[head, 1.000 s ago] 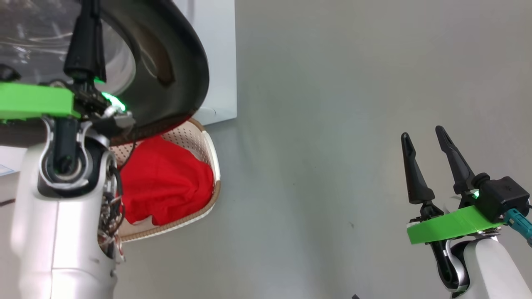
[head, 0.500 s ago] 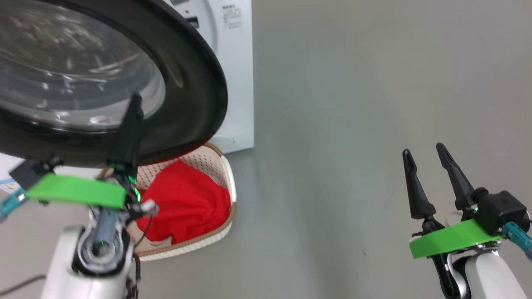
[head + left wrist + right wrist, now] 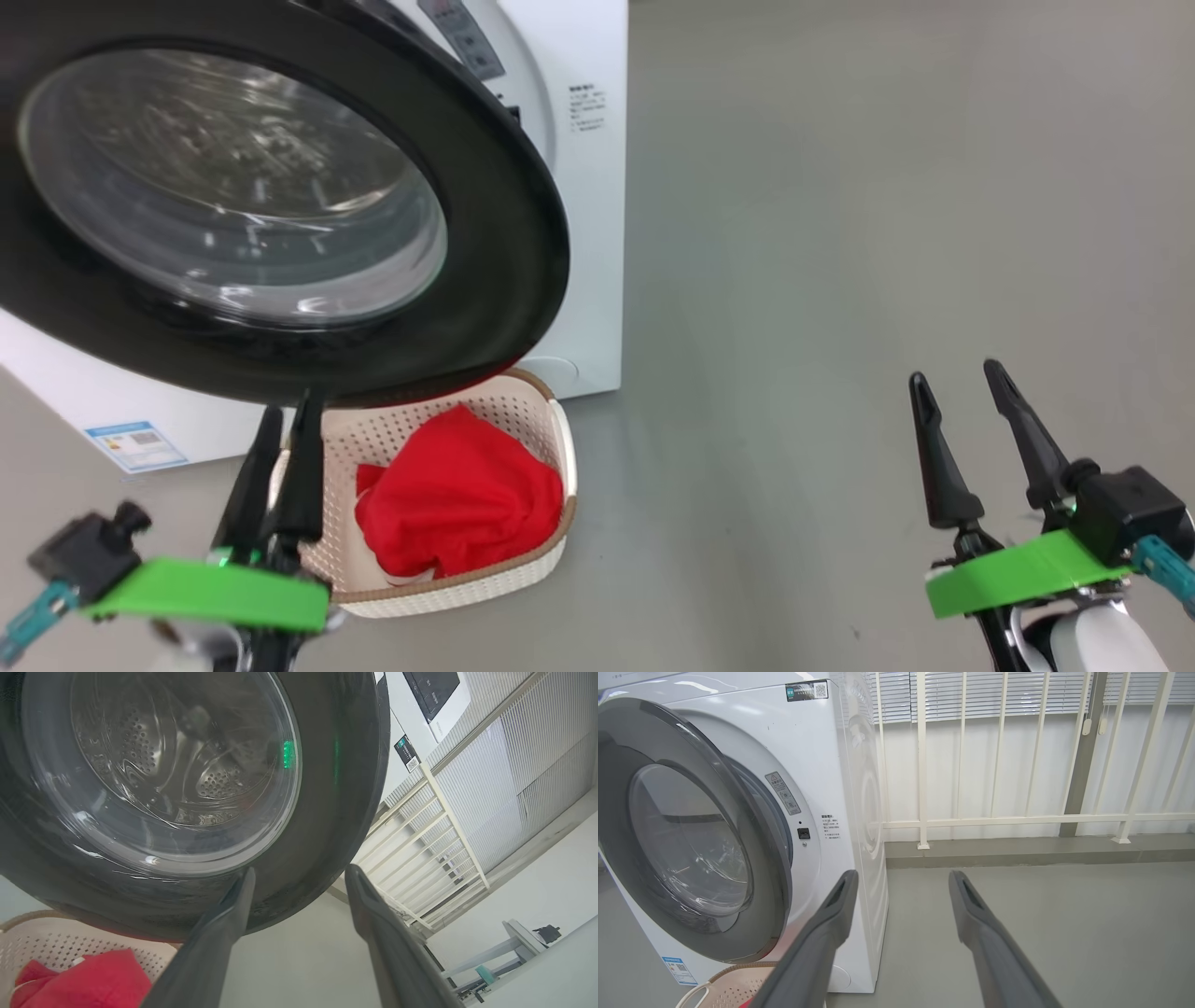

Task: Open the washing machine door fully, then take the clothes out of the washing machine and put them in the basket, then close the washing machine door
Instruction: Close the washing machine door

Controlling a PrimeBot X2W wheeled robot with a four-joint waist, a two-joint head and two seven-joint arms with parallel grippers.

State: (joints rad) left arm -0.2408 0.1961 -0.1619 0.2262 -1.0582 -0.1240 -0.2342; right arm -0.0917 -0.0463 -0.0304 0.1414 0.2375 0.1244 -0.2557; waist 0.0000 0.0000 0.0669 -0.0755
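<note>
With the red clothes (image 3: 457, 499) in the basket (image 3: 569, 485) at lower left and both the left tool (image 3: 301, 870) and right tool (image 3: 955, 371) gaping empty, the washing machine door (image 3: 504, 233) seems ajar, so a push on its glossy rim may slip or clip the basket beneath.

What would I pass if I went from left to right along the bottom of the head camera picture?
The left gripper → basket with the red clothes inside → bare grey floor → right gripper.
</note>
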